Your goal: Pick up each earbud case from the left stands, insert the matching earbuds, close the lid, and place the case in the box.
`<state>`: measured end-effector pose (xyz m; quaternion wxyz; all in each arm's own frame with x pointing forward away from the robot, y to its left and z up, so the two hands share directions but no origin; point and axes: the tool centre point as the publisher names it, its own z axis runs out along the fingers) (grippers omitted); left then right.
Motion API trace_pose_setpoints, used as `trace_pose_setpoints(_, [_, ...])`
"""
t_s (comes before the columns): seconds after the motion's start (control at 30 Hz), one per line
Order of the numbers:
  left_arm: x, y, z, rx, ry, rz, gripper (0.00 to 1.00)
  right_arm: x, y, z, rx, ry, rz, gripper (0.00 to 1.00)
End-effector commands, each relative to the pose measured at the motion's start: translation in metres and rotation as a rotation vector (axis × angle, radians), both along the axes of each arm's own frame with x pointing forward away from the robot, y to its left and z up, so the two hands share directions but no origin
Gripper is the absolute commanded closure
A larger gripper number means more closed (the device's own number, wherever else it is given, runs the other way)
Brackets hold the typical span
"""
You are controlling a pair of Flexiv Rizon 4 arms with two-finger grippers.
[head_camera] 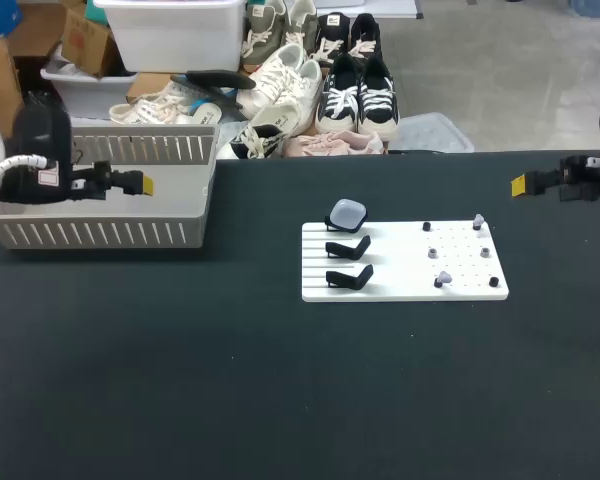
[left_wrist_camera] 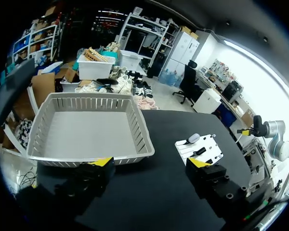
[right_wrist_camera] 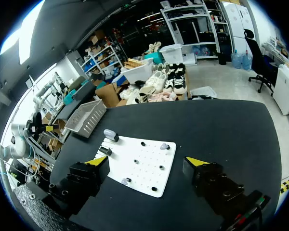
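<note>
1. Head view: my left gripper (head_camera: 140, 184) hangs over the grey basket (head_camera: 100, 235) at the table's (head_camera: 180, 380) left. My right gripper (head_camera: 520, 184) hangs at the far right, well apart from the white board (head_camera: 405, 265) between them. Each shows side-on here, so I cannot tell how far open either one is. The earbud case (head_camera: 346, 213) sits on the farthest of three black stands (head_camera: 348, 262) on the board's left half. Two pale earbuds (head_camera: 478, 222) sit among dark pegs (head_camera: 432, 252) on its right half.

2. Left wrist view: only here do I see my left gripper's (left_wrist_camera: 151, 162) opening. The fingers (left_wrist_camera: 103, 162) are spread wide, with nothing between them or touching them. The basket (left_wrist_camera: 139, 130) lies just ahead, its slatted walls and floor in plain sight. The board (left_wrist_camera: 202, 151) with the case (left_wrist_camera: 194, 138) lies farther off to one side; the earbuds are too small to make out.

3. Right wrist view: my right gripper (right_wrist_camera: 146, 162) is likewise wide open and holds nothing. The board (right_wrist_camera: 144, 166) lies ahead of it, beneath the gap. This view shows the earbuds (right_wrist_camera: 164, 146) best, with the case (right_wrist_camera: 110, 134) at the board's far corner and the basket (right_wrist_camera: 85, 118) beyond.
</note>
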<state>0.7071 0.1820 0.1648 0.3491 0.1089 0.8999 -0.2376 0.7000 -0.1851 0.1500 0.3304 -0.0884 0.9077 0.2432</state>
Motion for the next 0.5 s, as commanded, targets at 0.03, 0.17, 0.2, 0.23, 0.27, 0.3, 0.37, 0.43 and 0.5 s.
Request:
trace_pose_setpoints(0.03, [0.007,-0.004,0.011,-0.009,-0.063,-0.068,0.0,0.0,0.0,0.0,0.0,0.0,0.0,0.0])
trace_pose_setpoints(0.17, [0.013,-0.02,0.026,-0.003,-0.127,-0.173,0.0,0.0,0.0,0.0,0.0,0.0,0.0,0.0])
trace_pose_setpoints(0.2, [0.014,-0.025,0.029,-0.001,-0.143,-0.207,0.0,0.0,0.0,0.0,0.0,0.0,0.0,0.0])
trace_pose_setpoints(0.23, [0.014,-0.029,0.032,-0.007,-0.146,-0.233,0.0,0.0,0.0,0.0,0.0,0.0,0.0,0.0])
trace_pose_setpoints(0.27, [0.015,-0.034,0.035,-0.006,-0.153,-0.253,0.0,0.0,0.0,0.0,0.0,0.0,0.0,0.0])
trace_pose_setpoints(0.3, [0.016,-0.039,0.037,0.0,-0.164,-0.274,0.0,0.0,0.0,0.0,0.0,0.0,0.0,0.0])
trace_pose_setpoints(0.37, [0.016,-0.048,0.042,0.005,-0.189,-0.326,0.0,0.0,0.0,0.0,0.0,0.0,0.0,0.0])
trace_pose_setpoints(0.43, [0.017,-0.057,0.046,0.005,-0.219,-0.378,0.0,0.0,0.0,0.0,0.0,0.0,0.0,0.0])
trace_pose_setpoints(0.5, [0.019,-0.064,0.045,0.015,-0.247,-0.428,0.0,0.0,0.0,0.0,0.0,0.0,0.0,0.0])
